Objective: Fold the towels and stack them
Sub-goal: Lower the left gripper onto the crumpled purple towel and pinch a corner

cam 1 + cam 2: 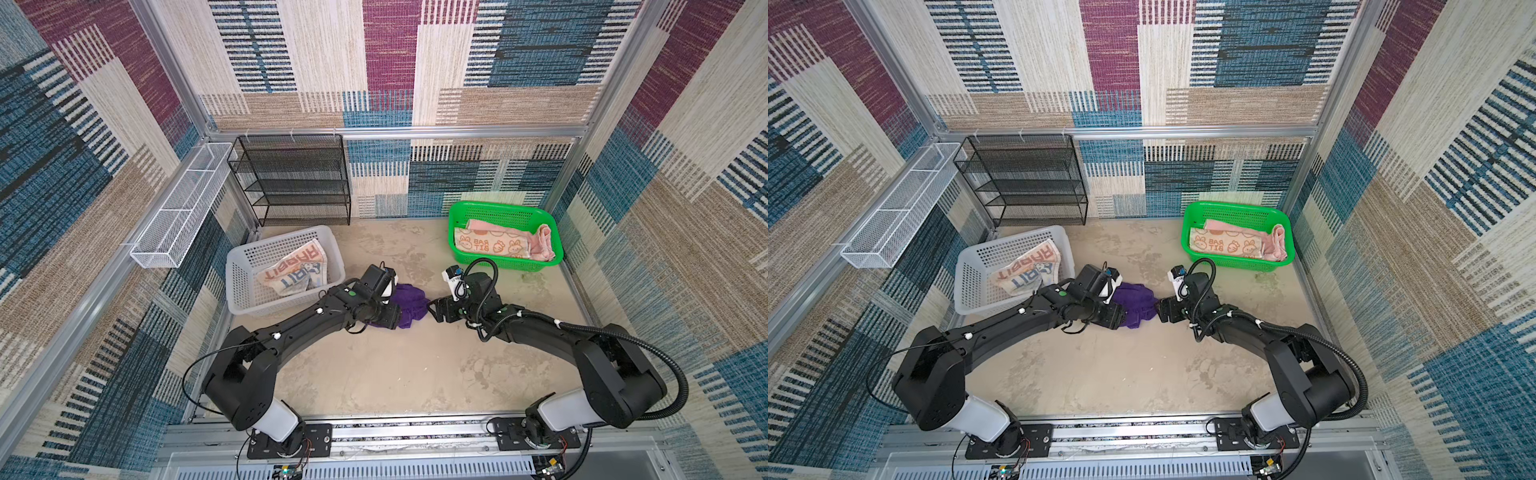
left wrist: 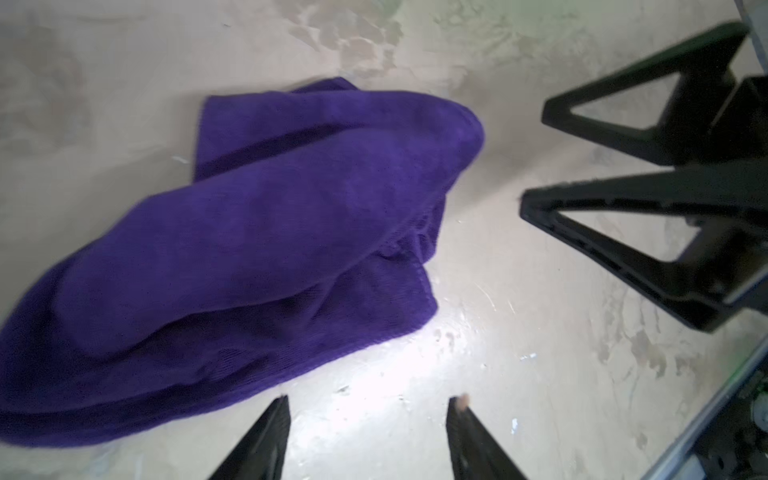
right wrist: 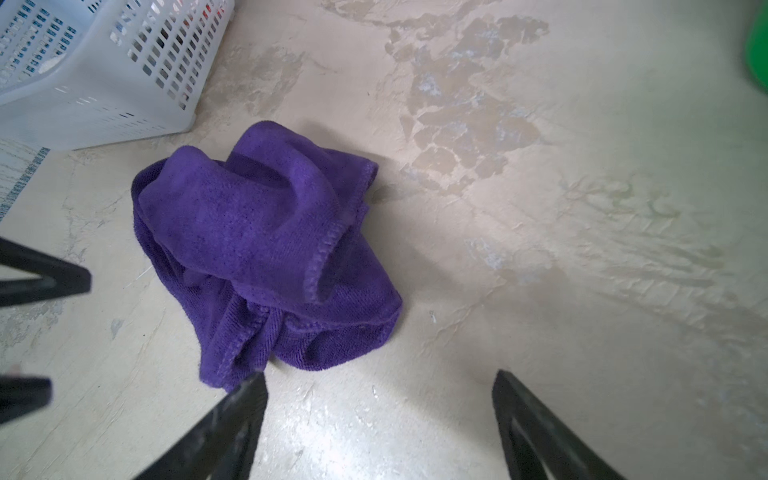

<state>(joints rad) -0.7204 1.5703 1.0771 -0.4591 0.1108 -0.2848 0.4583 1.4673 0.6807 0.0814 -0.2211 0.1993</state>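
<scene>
Lying crumpled on the bare table (image 1: 395, 374) between the two arms, the purple towel (image 1: 409, 305) (image 3: 257, 249) is a loose bunched heap, not folded, with one stitched hem curled up on top.

- Left gripper (image 2: 368, 401): fingers spread moderately apart, nothing between them. Tips sit just beside the near edge of the purple towel (image 2: 249, 249). The view is motion-blurred, but they appear clear of the cloth.
- Right gripper (image 3: 380, 376): fingers wide apart and empty. One fingertip (image 3: 255, 384) is at the towel's hem, and whether it touches cannot be told.
- The two grippers face each other across the towel. The right one shows in the left wrist view (image 2: 536, 160), jaws apart.

Other towels, in a top view:
- The whitish "RABBIT" towel (image 1: 291, 270) lies rumpled inside the white basket (image 1: 249, 299), left of the purple one.
- The orange cartoon towel (image 1: 486, 245) lies flat in the green basket (image 1: 498, 208) at the back right, with the pink towel (image 1: 544, 241) bunched at its right end and running behind it.
</scene>
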